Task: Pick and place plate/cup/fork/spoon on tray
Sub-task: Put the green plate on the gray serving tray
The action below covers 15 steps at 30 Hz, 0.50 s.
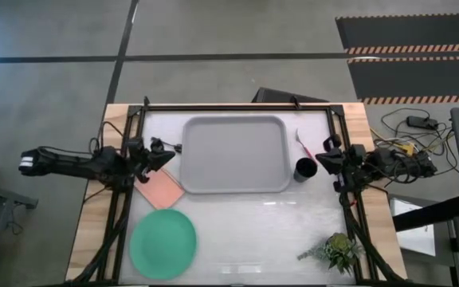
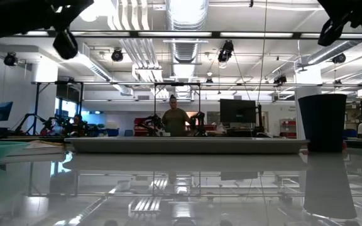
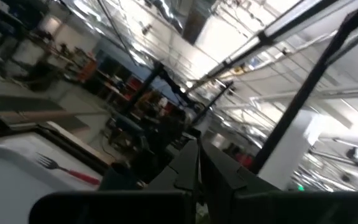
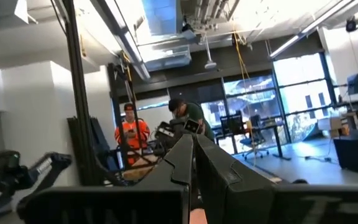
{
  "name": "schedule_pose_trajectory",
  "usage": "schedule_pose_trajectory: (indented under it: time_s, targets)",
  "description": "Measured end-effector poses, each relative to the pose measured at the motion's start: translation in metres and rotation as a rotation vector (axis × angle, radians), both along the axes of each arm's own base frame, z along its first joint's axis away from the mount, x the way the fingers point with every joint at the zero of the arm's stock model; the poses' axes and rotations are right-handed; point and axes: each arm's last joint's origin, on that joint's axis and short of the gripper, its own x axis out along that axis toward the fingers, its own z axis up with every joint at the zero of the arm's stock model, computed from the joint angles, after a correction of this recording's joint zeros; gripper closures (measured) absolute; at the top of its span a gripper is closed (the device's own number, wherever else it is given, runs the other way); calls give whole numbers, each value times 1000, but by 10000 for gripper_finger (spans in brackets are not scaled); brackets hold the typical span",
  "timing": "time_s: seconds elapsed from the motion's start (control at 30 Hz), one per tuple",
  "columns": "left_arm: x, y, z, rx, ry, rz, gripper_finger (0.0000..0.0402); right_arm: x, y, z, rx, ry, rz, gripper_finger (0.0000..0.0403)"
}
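Observation:
The grey tray (image 1: 233, 155) lies at the table's far middle and holds nothing; it also shows in the low view (image 2: 187, 145). The mint-green plate (image 1: 163, 243) lies flat at the near left. The black cup (image 1: 305, 170) stands upright just right of the tray, also in the low view (image 2: 322, 122). The pink-handled fork (image 1: 303, 146) lies on the table beyond the cup, also in the left wrist view (image 3: 70, 172). The spoon lies at the tray's left edge, by my left gripper. My left gripper (image 1: 166, 154) hovers shut at the tray's left edge. My right gripper (image 1: 325, 155) hovers shut right of the cup. Both are empty.
A salmon-pink square pad (image 1: 159, 189) lies between the tray and the plate, by my left gripper. A small green plant (image 1: 337, 253) stands at the near right. Dark frame bars run along the table's left, right and far sides. People stand in the room beyond.

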Motion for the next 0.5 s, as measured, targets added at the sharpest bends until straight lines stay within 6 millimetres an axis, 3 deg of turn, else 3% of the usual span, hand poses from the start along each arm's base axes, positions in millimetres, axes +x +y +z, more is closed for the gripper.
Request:
schedule_pose_trajectory:
  time_s: [0.23, 0.5]
  targets:
    - [39, -8, 19, -46, 179, -165, 402, -2, 0, 12, -10, -16, -6, 394]
    - [81, -28, 12, -113, 792, -325, 402, 3, 1, 5, -3, 56, 4, 394]
